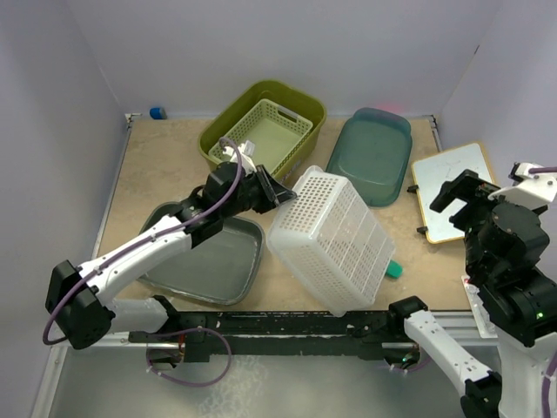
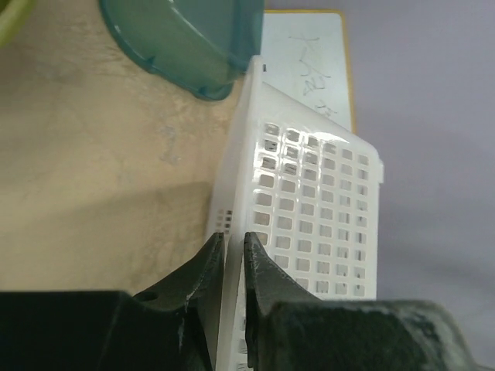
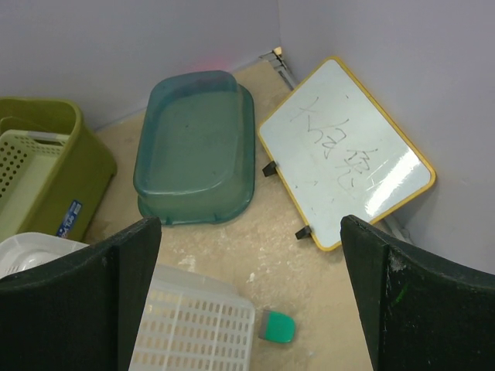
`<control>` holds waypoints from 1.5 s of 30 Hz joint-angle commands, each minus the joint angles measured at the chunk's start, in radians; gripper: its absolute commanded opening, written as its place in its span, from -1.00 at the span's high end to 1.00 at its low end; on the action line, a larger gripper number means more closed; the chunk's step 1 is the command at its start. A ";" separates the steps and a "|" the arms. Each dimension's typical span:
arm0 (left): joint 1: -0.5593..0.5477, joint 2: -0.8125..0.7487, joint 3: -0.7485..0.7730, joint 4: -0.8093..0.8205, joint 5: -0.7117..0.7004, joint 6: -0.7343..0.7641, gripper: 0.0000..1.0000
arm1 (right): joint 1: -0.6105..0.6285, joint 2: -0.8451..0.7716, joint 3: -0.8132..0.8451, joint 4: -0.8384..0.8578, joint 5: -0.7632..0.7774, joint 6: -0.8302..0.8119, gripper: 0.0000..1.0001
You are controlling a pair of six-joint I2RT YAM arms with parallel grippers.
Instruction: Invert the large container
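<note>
The large white perforated basket is tipped up on one side in the middle of the table, its slatted bottom facing up and to the right. My left gripper is shut on the basket's upper left rim; in the left wrist view the gripper pinches the thin white rim of the basket between its two fingers. My right gripper is open and empty, raised over the right side of the table. In the right wrist view the basket's corner shows at the lower left.
An olive bin holding a pale green basket stands at the back. A teal tub lies upside down at back right, beside a yellow-framed whiteboard. A grey tub sits under my left arm. A green eraser lies by the basket.
</note>
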 commanded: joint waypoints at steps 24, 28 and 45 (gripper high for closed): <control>-0.127 0.274 0.121 -0.081 -0.382 0.253 0.26 | 0.004 -0.020 -0.135 -0.038 -0.145 0.054 -1.00; -0.108 0.294 0.213 -0.178 -0.430 0.292 0.25 | 0.004 -0.023 -0.152 -0.049 -0.174 0.053 -1.00; -0.104 0.171 0.088 -0.208 -0.399 0.277 0.00 | 0.004 0.071 -0.505 -0.256 -0.483 0.429 -1.00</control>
